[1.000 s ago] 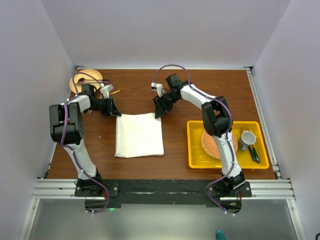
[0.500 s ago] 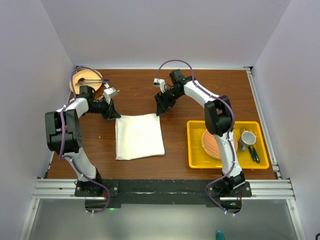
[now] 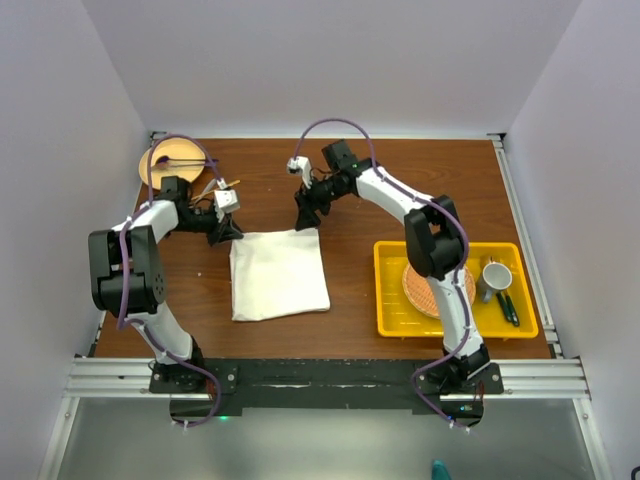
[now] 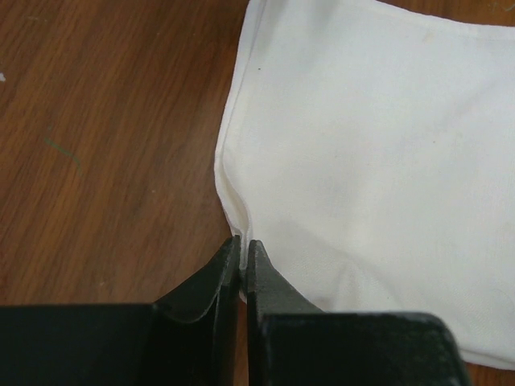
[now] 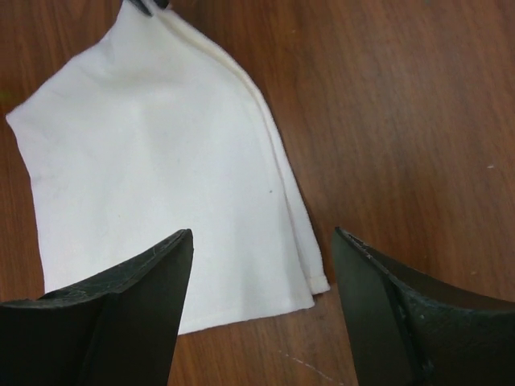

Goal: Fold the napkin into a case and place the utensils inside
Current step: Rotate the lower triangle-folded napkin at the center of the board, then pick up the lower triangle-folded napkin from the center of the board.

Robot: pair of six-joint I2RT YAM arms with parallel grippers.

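Top view: a folded cream-white cloth napkin (image 3: 278, 273) lies flat on the brown tabletop (image 3: 390, 148), left of centre. The left gripper (image 3: 228, 230) and right gripper (image 3: 306, 216) are at its far corners.
Left wrist: jaws pinch one layered corner, hiding it.
Right wrist: jaws spread, holding nothing.
The napkin is judged soft, light and limp, so grasp it at the corners.

Wooden table (image 3: 350, 290), napkin (image 3: 278, 273), yellow tray (image 3: 455, 331)
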